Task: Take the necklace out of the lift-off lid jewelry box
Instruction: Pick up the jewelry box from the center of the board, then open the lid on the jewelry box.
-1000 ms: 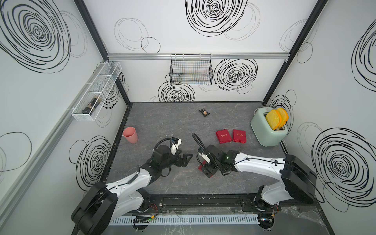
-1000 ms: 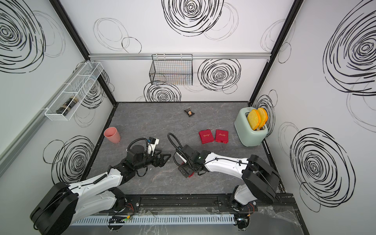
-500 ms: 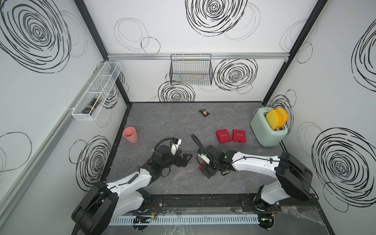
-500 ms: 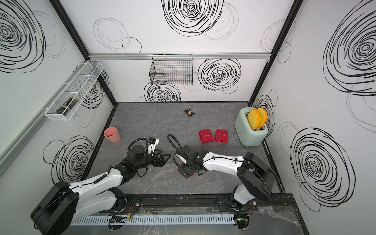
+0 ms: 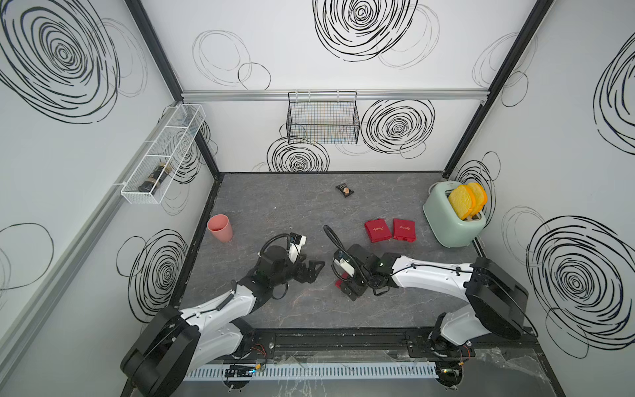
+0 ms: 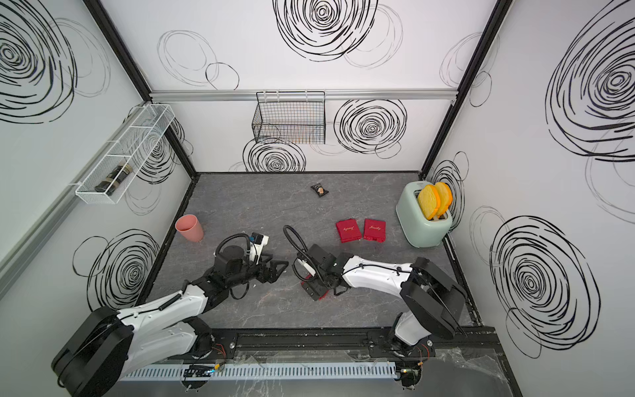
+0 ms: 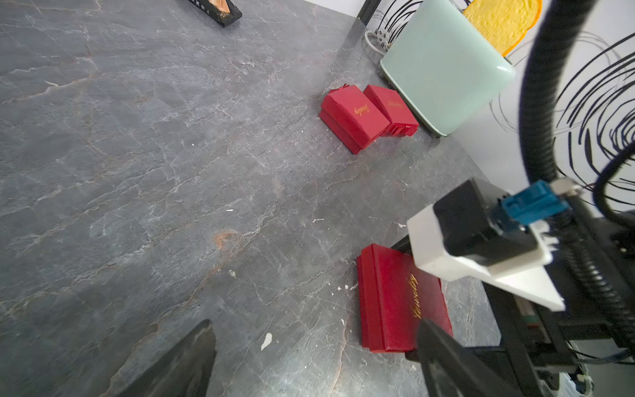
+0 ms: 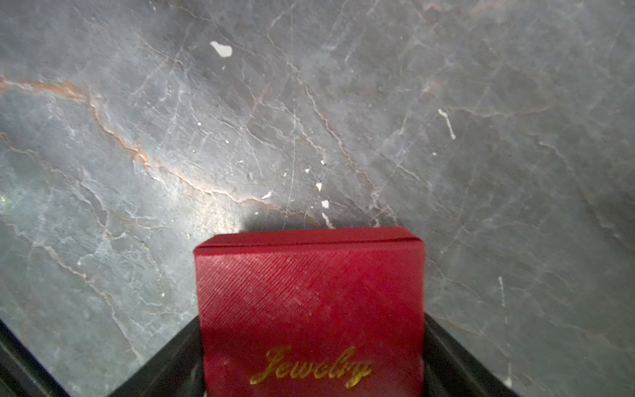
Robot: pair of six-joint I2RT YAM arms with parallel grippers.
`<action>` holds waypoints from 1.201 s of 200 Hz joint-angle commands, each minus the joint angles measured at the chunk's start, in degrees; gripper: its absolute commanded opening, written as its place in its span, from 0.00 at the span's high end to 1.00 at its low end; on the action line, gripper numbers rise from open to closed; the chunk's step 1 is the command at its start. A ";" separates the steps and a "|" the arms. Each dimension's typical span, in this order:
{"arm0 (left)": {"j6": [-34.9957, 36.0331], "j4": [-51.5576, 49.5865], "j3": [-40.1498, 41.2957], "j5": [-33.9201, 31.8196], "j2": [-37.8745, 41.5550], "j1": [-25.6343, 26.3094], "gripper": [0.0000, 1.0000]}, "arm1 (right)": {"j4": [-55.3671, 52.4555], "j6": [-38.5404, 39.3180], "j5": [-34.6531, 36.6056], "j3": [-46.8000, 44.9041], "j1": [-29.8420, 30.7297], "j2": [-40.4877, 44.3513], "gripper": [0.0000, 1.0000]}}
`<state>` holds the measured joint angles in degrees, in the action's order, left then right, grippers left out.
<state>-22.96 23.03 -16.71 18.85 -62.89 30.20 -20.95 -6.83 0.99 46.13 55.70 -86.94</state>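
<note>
The left gripper (image 5: 319,268) hangs low over the grey table (image 5: 275,213) exactly where it was a second ago, its fingers spread wide and empty. To its right, the right gripper (image 8: 311,323) has shifted slightly and straddles the red jewelry box (image 8: 309,275), fingers close against both sides, though I cannot tell whether they clamp it. The lid is on, so the necklace stays hidden.

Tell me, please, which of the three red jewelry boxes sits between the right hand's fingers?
The lone box nearest the robot's base: the right hand straddles it; the other pair lies beside the toaster.
</note>
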 commanded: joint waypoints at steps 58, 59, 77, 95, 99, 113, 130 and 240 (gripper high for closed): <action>0.13 4.34 1.43 1.98 0.84 -0.49 0.08 | 1.60 -3.55 -8.13 -0.20 -4.07 4.54 0.22; 0.12 4.50 1.47 2.11 0.84 -0.53 0.08 | 1.78 -3.59 -8.39 -0.36 -4.27 4.69 0.22; -0.61 8.19 2.55 5.86 1.72 -0.47 0.08 | 5.05 -5.34 -14.39 -2.40 -7.61 9.21 0.28; -1.31 15.63 4.72 10.59 3.22 -0.18 0.06 | 8.84 -6.80 -21.50 -5.18 -11.54 14.57 0.30; -2.54 17.06 5.18 11.39 3.51 0.06 0.06 | 9.81 -7.22 -23.08 -5.76 -12.31 15.69 0.31; -3.85 21.28 6.35 13.86 4.33 0.92 0.06 | 12.84 -8.89 -28.72 -7.81 -15.52 19.56 0.33; -5.30 25.72 7.19 15.42 4.68 2.75 0.04 | 16.87 -11.26 -35.25 -10.16 -19.21 23.22 0.34; -29.25 75.49 7.23 19.30 -17.46 12.45 0.02 | 31.10 -18.47 -55.39 -13.65 -22.60 33.56 0.34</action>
<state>-46.26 82.35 -8.38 37.50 -77.41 41.78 6.74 -23.75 -50.54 32.10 33.26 -54.94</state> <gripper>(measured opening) 0.984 0.843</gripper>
